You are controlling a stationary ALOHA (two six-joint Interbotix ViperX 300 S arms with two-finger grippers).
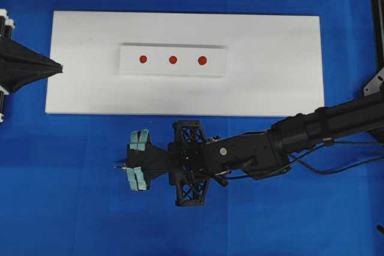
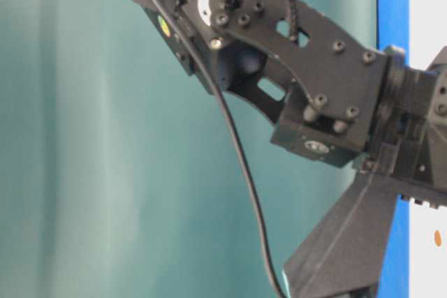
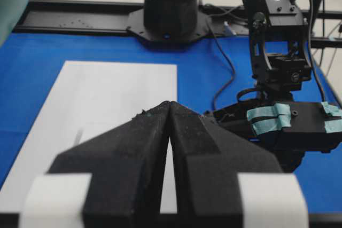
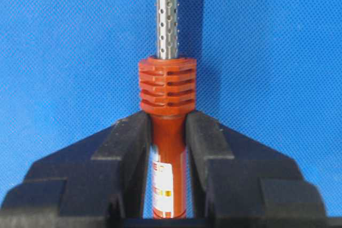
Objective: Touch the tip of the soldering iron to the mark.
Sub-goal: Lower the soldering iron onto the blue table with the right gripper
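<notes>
My right pincer (image 4: 166, 148) is clamped on the red-orange handle of the soldering iron (image 4: 168, 86), just behind its ribbed collar, with the silver shaft running out ahead over the blue surface (image 4: 64, 41). The grip sits on a smooth, round handle, so I judge the iron could twist or slide as I swing it, throwing the tip off aim. Farther off, the three red marks (image 1: 173, 60) sit close together on a raised strip of the white board (image 1: 270, 82); I could land on the wrong one or catch the strip's edge. My left pincer (image 3: 170, 148) rests together at the board's far end.
</notes>
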